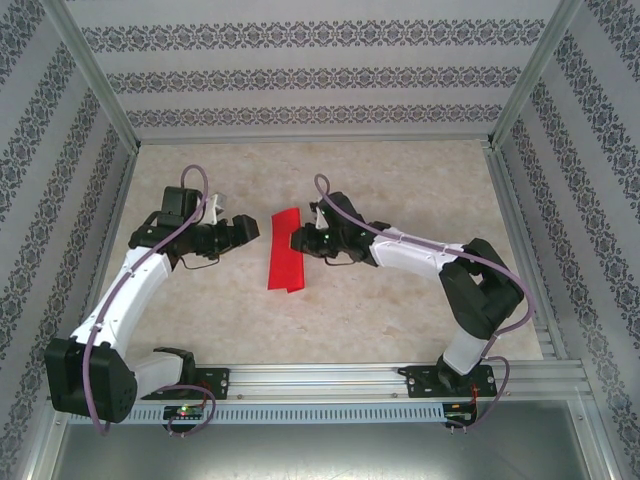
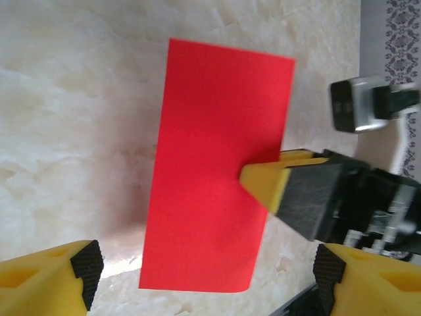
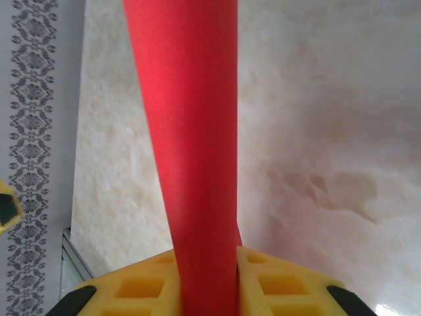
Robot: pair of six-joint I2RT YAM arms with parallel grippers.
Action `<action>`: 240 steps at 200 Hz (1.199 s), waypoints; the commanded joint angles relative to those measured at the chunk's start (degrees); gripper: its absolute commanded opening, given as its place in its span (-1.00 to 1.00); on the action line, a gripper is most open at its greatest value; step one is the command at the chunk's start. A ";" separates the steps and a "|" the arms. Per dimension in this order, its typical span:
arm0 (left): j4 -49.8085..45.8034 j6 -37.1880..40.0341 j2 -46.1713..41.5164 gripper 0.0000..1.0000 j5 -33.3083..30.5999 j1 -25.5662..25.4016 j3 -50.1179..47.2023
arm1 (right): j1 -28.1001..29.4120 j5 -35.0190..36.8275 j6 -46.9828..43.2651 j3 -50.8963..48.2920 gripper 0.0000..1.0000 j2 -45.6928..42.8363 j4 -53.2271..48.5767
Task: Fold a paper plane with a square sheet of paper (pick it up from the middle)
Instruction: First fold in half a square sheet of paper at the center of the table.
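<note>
The left claw [image 1: 246, 229] hangs just left of the red sheet of paper [image 1: 284, 258], its fingers [image 2: 79, 266] standing wide apart. The sheet, a long narrow rectangle here, is near the middle of the marbled worktop [image 1: 400, 180], with its long sides running from the far edge towards the near one. The right claw [image 1: 298, 240] is clamped on the sheet's right long edge about halfway along, pinching the red strip between its yellow pads [image 3: 276, 283].
</note>
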 commanded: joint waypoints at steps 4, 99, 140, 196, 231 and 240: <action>7.09 -4.81 1.72 0.64 1.82 -2.87 -2.68 | -0.92 -5.03 1.87 -4.38 -0.54 -1.35 7.32; 19.68 -11.35 12.70 0.16 -4.78 -15.35 -5.95 | -6.04 -7.22 -1.32 -12.47 -0.52 -1.13 9.15; 23.51 -12.99 17.24 -0.13 -6.94 -18.43 -6.73 | -7.60 -7.93 -3.51 -12.91 -0.48 -0.44 7.42; 24.99 -13.25 24.48 -0.51 -7.75 -21.39 -4.21 | -8.66 -7.26 -5.22 -13.57 -0.45 -0.33 6.10; 25.08 -12.72 27.95 -0.62 -8.23 -22.85 -2.82 | -8.98 -6.56 -6.20 -13.61 -0.42 -0.46 4.92; 25.19 -12.63 28.98 -0.63 -8.24 -23.26 -2.51 | -9.07 -6.25 -6.44 -13.62 -0.41 -0.58 4.45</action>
